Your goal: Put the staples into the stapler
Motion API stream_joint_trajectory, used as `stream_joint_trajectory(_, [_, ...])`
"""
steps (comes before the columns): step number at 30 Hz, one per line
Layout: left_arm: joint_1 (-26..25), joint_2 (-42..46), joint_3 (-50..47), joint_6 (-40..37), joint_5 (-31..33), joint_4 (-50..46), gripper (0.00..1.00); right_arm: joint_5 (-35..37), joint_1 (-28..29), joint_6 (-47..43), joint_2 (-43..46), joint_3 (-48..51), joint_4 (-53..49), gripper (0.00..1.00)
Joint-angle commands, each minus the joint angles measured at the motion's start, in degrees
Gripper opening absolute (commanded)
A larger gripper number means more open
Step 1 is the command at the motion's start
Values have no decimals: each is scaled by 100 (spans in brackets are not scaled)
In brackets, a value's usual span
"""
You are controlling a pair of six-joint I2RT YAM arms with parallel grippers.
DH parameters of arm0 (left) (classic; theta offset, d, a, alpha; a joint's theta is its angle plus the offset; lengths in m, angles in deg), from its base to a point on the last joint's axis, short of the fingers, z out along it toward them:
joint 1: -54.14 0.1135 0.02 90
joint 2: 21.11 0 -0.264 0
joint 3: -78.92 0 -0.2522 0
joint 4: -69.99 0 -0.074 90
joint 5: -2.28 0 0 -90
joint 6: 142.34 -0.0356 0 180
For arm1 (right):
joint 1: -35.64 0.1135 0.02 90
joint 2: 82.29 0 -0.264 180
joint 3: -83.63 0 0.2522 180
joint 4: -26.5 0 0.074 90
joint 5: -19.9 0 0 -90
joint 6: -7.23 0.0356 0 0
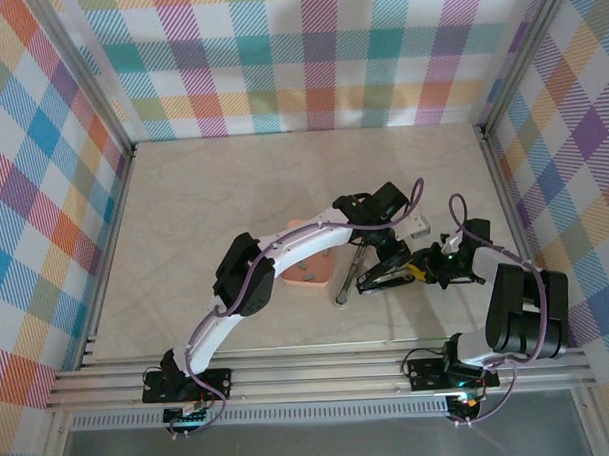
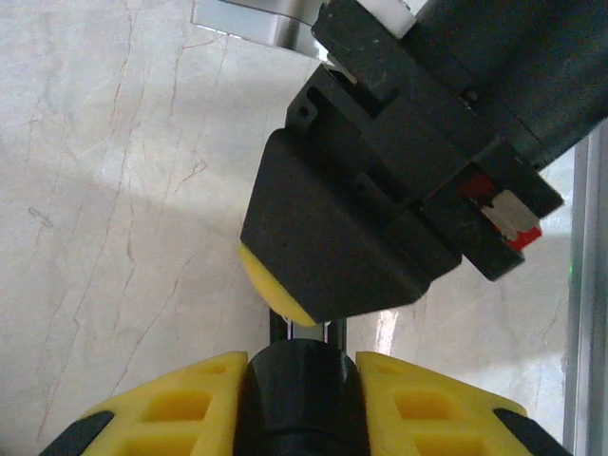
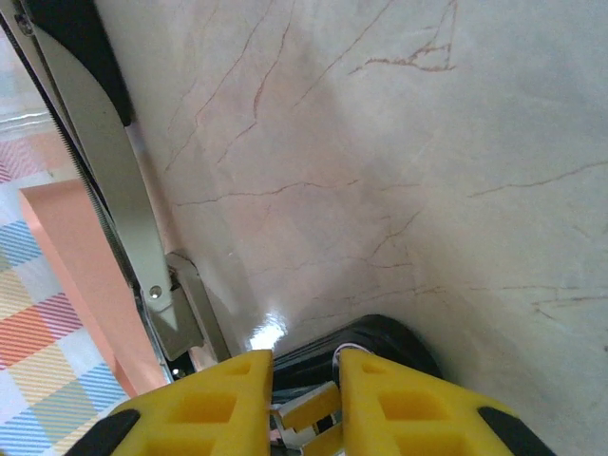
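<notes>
Top camera looks down from behind; both wrist cameras sit close upon the stapler [image 1: 386, 277] [image 3: 123, 204].

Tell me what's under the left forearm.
A pink tray; its near end shows. The arm crosses the rest, so whatever lies in it there cannot be seen.

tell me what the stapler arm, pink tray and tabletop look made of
Stapler arm: bare grey metal, dull brushed sheen; its black cap looks like plastic. Tray: probably matte plastic, an even salmon pink without glare. Tabletop: glossy beige with reddish veins and a glare spot; marble or a printed laminate, cannot tell.
</notes>
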Motion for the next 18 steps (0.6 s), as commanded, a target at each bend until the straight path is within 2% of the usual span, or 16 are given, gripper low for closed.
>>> stream_joint_trajectory(1, [-101,-79,-14,214,-264,829,24,-381,31,-7,-128,109,-226,23])
stream_joint_trajectory(9, [-106,141,-206,442,-168,953,45,-17,33,-58,-188,22,-351,23])
stream_joint_trajectory(14, [-97,456,-420,647,-92,988,51,109,32,-78,-144,-29,-434,24])
stream_joint_trajectory(18, [-62,889,-1057,752,-83,1176,54,182,32,-88,-51,-31,-464,24])
